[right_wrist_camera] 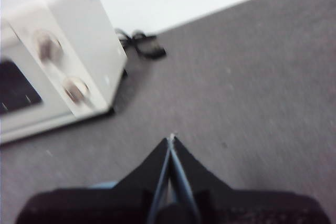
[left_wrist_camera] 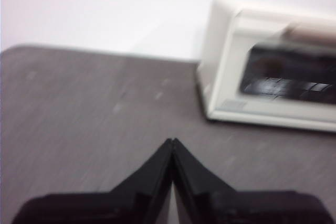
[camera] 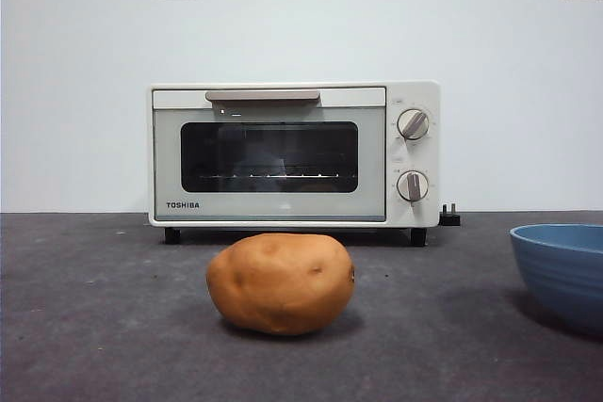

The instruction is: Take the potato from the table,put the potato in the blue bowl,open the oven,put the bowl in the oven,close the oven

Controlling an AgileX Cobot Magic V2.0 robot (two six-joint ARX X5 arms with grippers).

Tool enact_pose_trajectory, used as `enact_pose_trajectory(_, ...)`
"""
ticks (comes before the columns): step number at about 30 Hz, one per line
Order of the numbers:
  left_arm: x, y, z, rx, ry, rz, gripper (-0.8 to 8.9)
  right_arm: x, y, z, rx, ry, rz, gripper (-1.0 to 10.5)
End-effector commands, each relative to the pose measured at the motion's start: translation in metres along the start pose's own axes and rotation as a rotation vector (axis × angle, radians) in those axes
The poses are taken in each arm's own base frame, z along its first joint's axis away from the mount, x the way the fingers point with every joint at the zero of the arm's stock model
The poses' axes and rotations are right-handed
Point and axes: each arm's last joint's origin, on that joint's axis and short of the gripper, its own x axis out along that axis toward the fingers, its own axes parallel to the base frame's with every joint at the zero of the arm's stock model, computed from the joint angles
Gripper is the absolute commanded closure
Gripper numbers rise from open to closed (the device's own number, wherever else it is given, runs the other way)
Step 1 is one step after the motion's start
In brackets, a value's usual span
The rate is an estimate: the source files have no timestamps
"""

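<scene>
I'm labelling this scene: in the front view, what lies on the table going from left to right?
The potato → the blue bowl at the right edge. The oven stands behind, overlapping the potato's span.

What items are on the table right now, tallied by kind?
potato: 1
blue bowl: 1
oven, door shut: 1
black plug beside the oven: 1
Total: 4
</scene>
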Motion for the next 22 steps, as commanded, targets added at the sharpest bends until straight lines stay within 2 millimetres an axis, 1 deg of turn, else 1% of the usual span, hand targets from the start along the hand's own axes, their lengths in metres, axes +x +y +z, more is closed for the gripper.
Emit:
enact_pose_trajectory(1, -0.007, -0.005, 0.026, -0.030, -0.079, -0.052, 8.19, -0.009, 0.009, 0.023, 0.038, -0.076, 0.051, 9.5)
enact_pose_trajectory(4, -0.016, -0.011, 0.056, -0.026, -0.136, -0.098, 8.19, -0.022, 0.018, 0.047, 0.027, -0.138, 0.110, 9.5)
enact_pose_trajectory(7, -0.028, -0.017, 0.086, -0.026, -0.158, -0.145, 8.19, -0.036, 0.027, 0.070, 0.014, -0.170, 0.173, 9.5)
enact_pose_trajectory(10, -0.039, -0.023, 0.115, -0.052, -0.130, -0.200, 8.19, -0.050, 0.036, 0.090, 0.005, -0.150, 0.228, 9.5)
enact_pose_trajectory(13, -0.047, -0.028, 0.138, -0.083, -0.055, -0.238, 8.19, -0.061, 0.044, 0.109, -0.002, -0.086, 0.261, 9.5)
enact_pose_trajectory(16, -0.052, -0.032, 0.159, -0.096, 0.030, -0.255, 8.19, -0.067, 0.051, 0.126, -0.028, -0.016, 0.264, 9.5)
enact_pose_trajectory(18, -0.052, -0.034, 0.171, -0.102, 0.081, -0.246, 8.19, -0.069, 0.055, 0.137, -0.075, 0.025, 0.273, 9.5)
enact_pose_trajectory(22, -0.045, -0.037, 0.189, -0.091, 0.184, -0.227, 8.19, -0.065, 0.061, 0.157, -0.128, 0.106, 0.258, 9.5)
